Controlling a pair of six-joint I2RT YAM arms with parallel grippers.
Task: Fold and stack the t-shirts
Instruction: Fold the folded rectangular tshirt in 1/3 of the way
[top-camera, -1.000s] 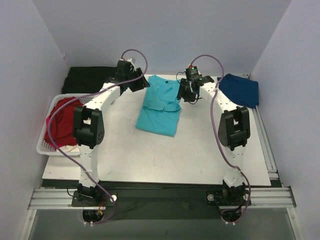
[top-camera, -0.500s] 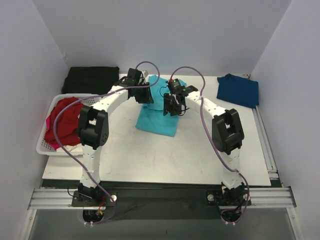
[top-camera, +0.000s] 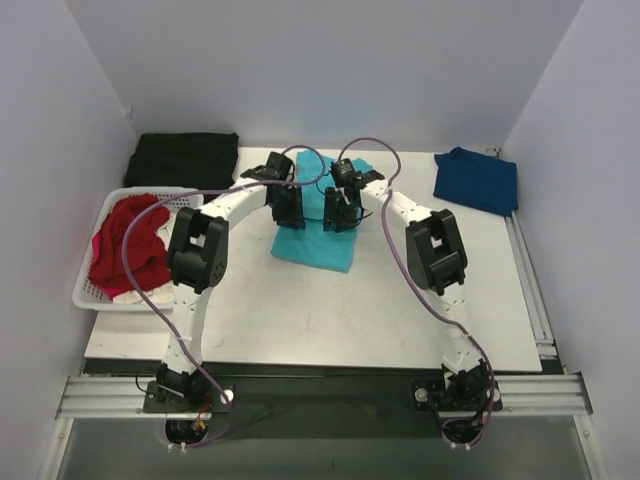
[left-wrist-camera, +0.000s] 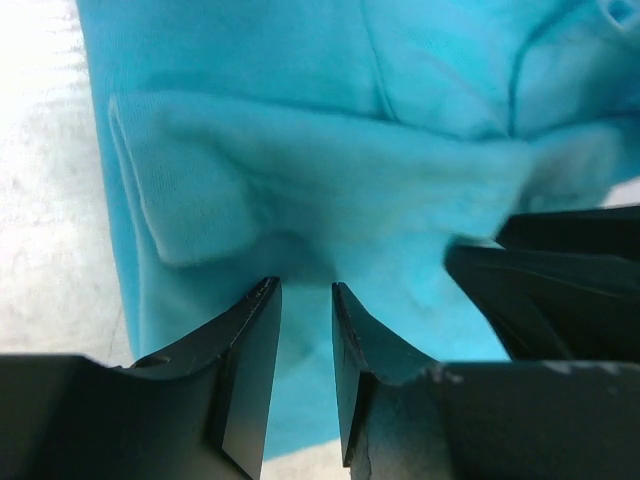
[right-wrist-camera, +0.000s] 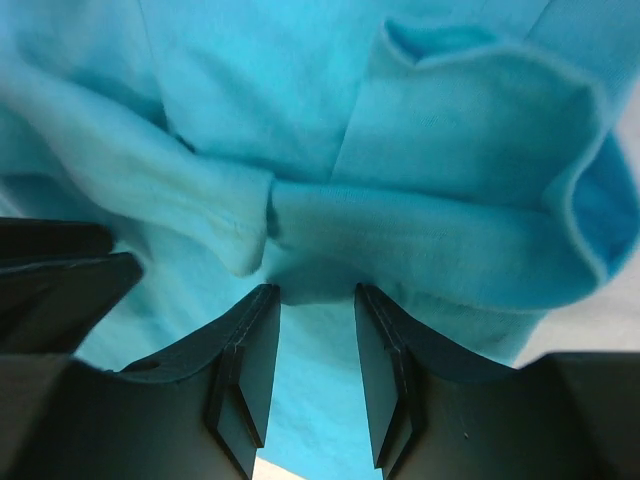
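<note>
The turquoise t-shirt (top-camera: 318, 245) lies at the middle back of the table. My left gripper (top-camera: 287, 213) and right gripper (top-camera: 338, 213) are side by side over it. Each is part open just over its cloth. In the left wrist view my left gripper (left-wrist-camera: 305, 290) has a narrow gap and the turquoise t-shirt (left-wrist-camera: 300, 160) lies just under its tips. The right wrist view shows my right gripper (right-wrist-camera: 318, 292) the same way over the turquoise t-shirt (right-wrist-camera: 450, 230). The navy t-shirt (top-camera: 478, 180) lies folded at the back right. The red t-shirt (top-camera: 125, 240) sits crumpled in the basket.
A white slatted basket (top-camera: 88, 298) stands at the left table edge. A black cloth (top-camera: 185, 158) lies at the back left. Walls close in the table on three sides. Purple cables loop over both arms.
Both grippers have moved from the shirt's far end toward each other and toward me, without moving the shirt. The shirt looks as long as before.
</note>
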